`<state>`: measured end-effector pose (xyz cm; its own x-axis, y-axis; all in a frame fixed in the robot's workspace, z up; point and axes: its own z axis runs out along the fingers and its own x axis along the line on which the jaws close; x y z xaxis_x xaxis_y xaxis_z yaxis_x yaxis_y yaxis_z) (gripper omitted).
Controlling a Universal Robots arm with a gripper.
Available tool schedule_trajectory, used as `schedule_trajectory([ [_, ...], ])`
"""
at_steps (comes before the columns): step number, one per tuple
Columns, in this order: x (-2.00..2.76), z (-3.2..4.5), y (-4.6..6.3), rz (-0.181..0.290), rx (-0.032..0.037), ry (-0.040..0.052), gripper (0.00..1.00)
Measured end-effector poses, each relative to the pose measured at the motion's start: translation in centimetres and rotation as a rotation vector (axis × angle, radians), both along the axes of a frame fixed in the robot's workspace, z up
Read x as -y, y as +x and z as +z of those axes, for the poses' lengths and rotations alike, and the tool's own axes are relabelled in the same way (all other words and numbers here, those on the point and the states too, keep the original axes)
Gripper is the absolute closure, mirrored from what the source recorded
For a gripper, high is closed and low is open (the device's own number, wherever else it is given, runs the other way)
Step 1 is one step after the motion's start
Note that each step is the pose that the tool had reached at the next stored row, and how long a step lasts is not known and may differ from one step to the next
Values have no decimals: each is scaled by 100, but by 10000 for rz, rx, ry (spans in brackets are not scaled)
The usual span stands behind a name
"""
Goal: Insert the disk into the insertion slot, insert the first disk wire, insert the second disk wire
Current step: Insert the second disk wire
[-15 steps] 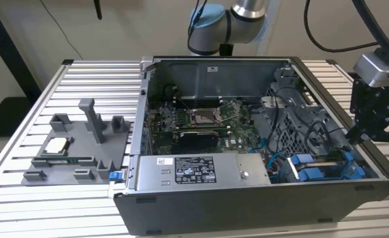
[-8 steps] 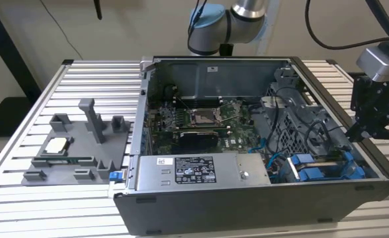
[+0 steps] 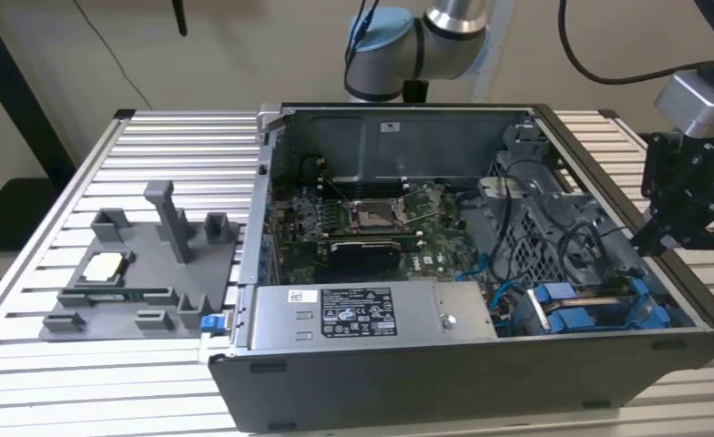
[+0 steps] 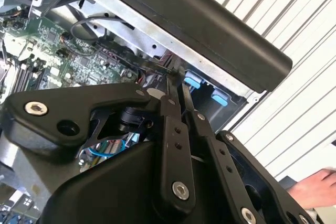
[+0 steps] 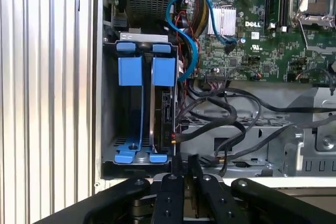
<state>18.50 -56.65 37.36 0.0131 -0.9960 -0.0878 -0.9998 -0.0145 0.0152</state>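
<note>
Slatted table [image 3: 77, 182], one disk [image 5: 167, 114].

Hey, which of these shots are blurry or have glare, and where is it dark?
Exterior view: even light, slightly soft, dim inside the computer case. Second wrist view: the claw looms dark, bright slatted table behind. First wrist view: sharp; the insertion slot is shadowed.

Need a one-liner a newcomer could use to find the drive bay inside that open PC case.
Start at the open computer case on the slatted table. In the exterior view, follow its near edge past the labelled power-supply box to the corner on the exterior view's right. The insertion slot sits there, the one spot with bright blue plastic fittings, unlike the grey perforated cage beside it.
</note>
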Motion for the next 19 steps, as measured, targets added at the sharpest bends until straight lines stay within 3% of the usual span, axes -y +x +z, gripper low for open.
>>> schedule_trajectory([
  [5,-2,3,-3,-12,-10,-2,84],
  [9,-7,4,-24,-14,-79,-1,84],
  [19,-61,30,-230,-12,-148,0,84],
])
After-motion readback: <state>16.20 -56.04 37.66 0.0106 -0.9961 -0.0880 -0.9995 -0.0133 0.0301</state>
